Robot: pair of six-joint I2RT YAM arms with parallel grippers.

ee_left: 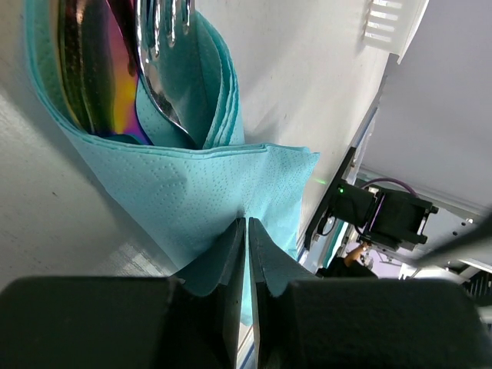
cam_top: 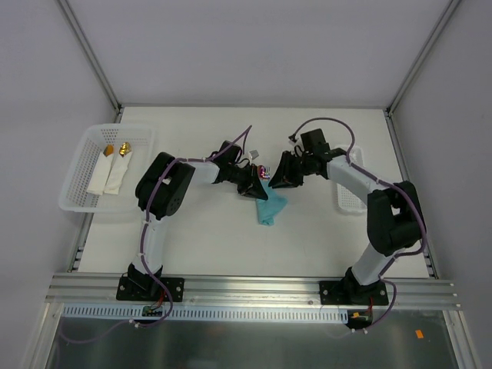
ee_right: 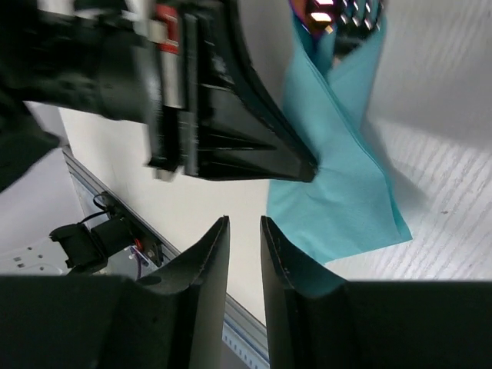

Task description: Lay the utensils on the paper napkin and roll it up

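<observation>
The teal paper napkin (cam_top: 270,209) lies mid-table, folded loosely around the utensils (cam_top: 264,172). In the left wrist view a shiny purplish spoon (ee_left: 96,69) and a fork (ee_left: 157,46) sit inside the paper napkin (ee_left: 184,192). My left gripper (ee_left: 247,221) is shut on a fold of it, at the napkin's upper end (cam_top: 254,189) in the top view. Just right of it, my right gripper (cam_top: 278,181) hovers with its jaws a little apart. Nothing is between the right gripper's (ee_right: 244,220) fingers; the napkin (ee_right: 346,184) lies beside them and the utensils' heads (ee_right: 338,11) show at the top edge.
A white basket (cam_top: 77,192) at the far left holds two white rolled napkins (cam_top: 109,171) with gold-tipped utensils. Another white basket (cam_top: 347,198) stands at the right, partly behind my right arm. Grey walls enclose the table on three sides.
</observation>
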